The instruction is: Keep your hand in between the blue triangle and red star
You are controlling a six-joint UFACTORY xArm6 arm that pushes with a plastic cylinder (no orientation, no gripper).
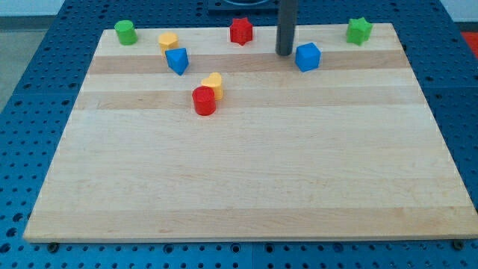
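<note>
The blue triangle point(178, 60) lies at the upper left of the wooden board point(246, 172). The red star point(240, 31) lies near the top edge, right of the triangle. My tip point(284, 52) is the lower end of the dark rod, down on the board to the right of the red star and just left of a blue cube point(308, 57). The tip is apart from the star and far right of the triangle, not in the gap between them.
A green cylinder point(125, 32) and a yellow block point(168, 40) lie at the top left. A red cylinder point(204, 101) touches a yellow heart point(214, 84) left of centre. A green star point(358, 31) lies at the top right.
</note>
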